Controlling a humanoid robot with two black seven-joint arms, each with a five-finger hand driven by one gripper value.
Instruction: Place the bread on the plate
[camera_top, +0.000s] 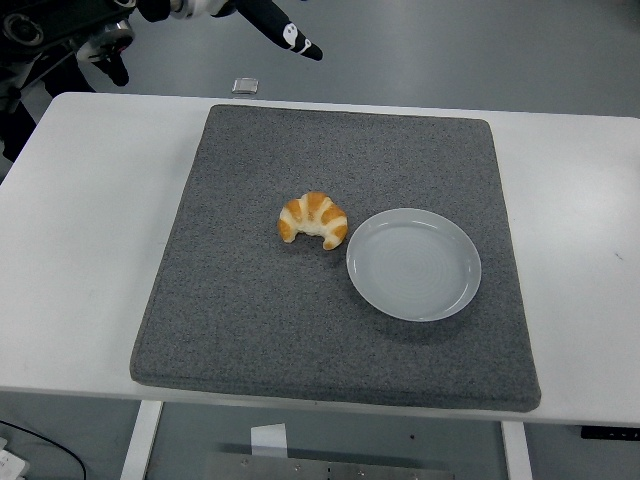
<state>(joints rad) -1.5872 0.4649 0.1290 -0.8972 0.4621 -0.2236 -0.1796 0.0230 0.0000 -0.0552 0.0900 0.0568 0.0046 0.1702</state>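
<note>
A golden croissant (313, 220) lies on the grey mat (250, 300), just left of a pale blue-grey plate (413, 263). The plate holds nothing. My left hand (270, 25) is at the top left of the picture, high above the table's far edge, with fingers stretched out toward the right and holding nothing. It is far from the croissant. The right arm does not show.
The mat lies on a white table (80, 230). A small square object (245, 86) sits on the floor beyond the table's far edge. The left arm's black links (50, 35) fill the top left corner.
</note>
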